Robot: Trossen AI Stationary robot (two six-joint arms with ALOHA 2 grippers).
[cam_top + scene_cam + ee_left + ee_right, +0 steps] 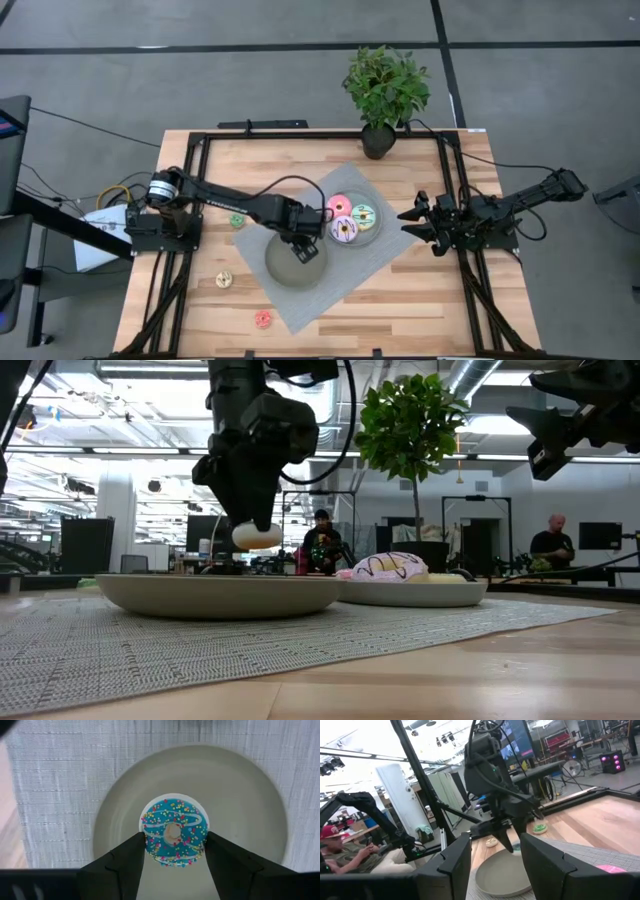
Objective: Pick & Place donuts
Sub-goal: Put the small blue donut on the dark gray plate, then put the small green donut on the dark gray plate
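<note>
A tiny blue-iced donut (174, 831) sits in my left gripper (174, 851), which is over the near grey plate (283, 275) in the middle of the mat. The far plate (371, 237) holds the pink donut (338, 205), the yellow-green donut (363, 214) and the purple-white donut (344, 231). Tiny green (237, 220), yellow (224, 280) and red (263, 319) donuts lie on the bare wood at the left. My right gripper (408, 222) waits open at the right of the mat, off the table. My left gripper pinches the blue donut by two opposite sides of its rim (150, 842), one finger (132, 857) on each side. The fingers come from above, pointing down. The donut lies flat, icing up, and hangs clear above the near plate (220, 592).
A grey woven mat (390, 265) lies aslant under both plates. A potted plant (385, 90) stands at the table's far edge. Black frame rails run along both sides of the table. Bare wood shows at the near right. People sit in the room behind.
</note>
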